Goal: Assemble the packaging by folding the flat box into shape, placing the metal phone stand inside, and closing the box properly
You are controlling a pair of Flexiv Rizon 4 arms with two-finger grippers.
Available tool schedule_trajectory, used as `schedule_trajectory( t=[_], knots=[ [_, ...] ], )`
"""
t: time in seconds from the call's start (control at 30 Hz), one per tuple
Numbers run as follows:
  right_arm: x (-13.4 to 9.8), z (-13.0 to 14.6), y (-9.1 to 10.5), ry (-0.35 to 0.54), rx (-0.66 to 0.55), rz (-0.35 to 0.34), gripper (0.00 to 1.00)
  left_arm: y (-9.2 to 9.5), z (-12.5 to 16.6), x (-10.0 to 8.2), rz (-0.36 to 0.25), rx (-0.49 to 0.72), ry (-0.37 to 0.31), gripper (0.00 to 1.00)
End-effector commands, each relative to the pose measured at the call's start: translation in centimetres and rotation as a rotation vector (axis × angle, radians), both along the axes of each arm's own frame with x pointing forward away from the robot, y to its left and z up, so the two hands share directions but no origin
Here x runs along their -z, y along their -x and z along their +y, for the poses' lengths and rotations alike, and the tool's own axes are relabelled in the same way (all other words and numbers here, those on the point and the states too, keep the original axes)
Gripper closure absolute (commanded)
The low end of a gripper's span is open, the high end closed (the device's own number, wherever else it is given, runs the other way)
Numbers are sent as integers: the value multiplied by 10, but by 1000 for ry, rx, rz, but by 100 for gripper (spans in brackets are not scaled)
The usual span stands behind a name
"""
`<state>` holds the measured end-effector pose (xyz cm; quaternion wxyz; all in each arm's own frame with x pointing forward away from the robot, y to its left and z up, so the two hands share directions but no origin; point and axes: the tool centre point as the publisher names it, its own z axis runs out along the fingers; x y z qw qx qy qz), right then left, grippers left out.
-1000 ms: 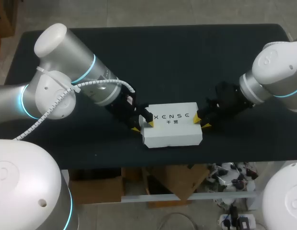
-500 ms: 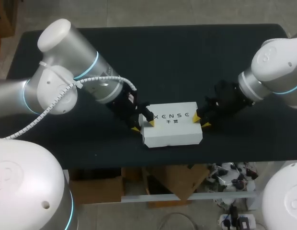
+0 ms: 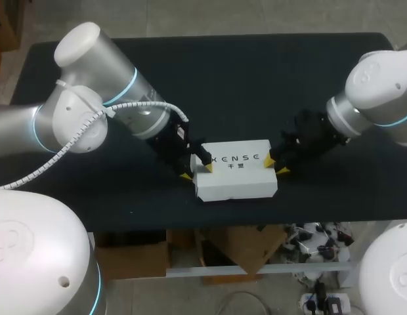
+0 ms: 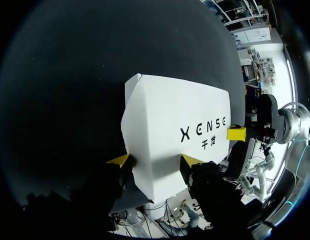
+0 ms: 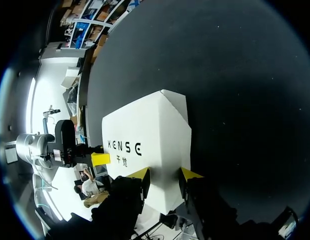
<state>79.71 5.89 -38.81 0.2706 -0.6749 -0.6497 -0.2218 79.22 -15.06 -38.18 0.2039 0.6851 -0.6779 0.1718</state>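
A closed white box (image 3: 236, 172) with dark print on its lid lies on the black table (image 3: 256, 79), near the front edge. My left gripper (image 3: 195, 172) is at the box's left end, one yellow fingertip (image 3: 207, 168) on the lid and the other against the end face. In the left wrist view the box (image 4: 170, 125) has its near corner held between the fingers of my left gripper (image 4: 155, 161). My right gripper (image 3: 276, 167) grips the right end the same way. The box's (image 5: 145, 135) narrow end sits between the right gripper's (image 5: 165, 174) fingers. The phone stand is not visible.
The table's front edge (image 3: 243, 215) runs just in front of the box. Dark bare tabletop stretches behind the box and to both sides. Both arms slant down to the box from the back left and back right.
My left arm's elbow has swung slightly up and to the right. Both grippers and the box stay where they were.
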Motion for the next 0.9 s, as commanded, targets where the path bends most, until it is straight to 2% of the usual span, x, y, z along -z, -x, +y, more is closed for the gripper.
schedule_trajectory(
  t=[0.03,0.9],
  knots=[
    [-1,3,-2,-5,-3,9,60,-2,-6,1,5,1,-9,37],
    [-11,5,-4,-21,-7,58,60,-5,-8,-9,66,0,-11,35]
  ],
)
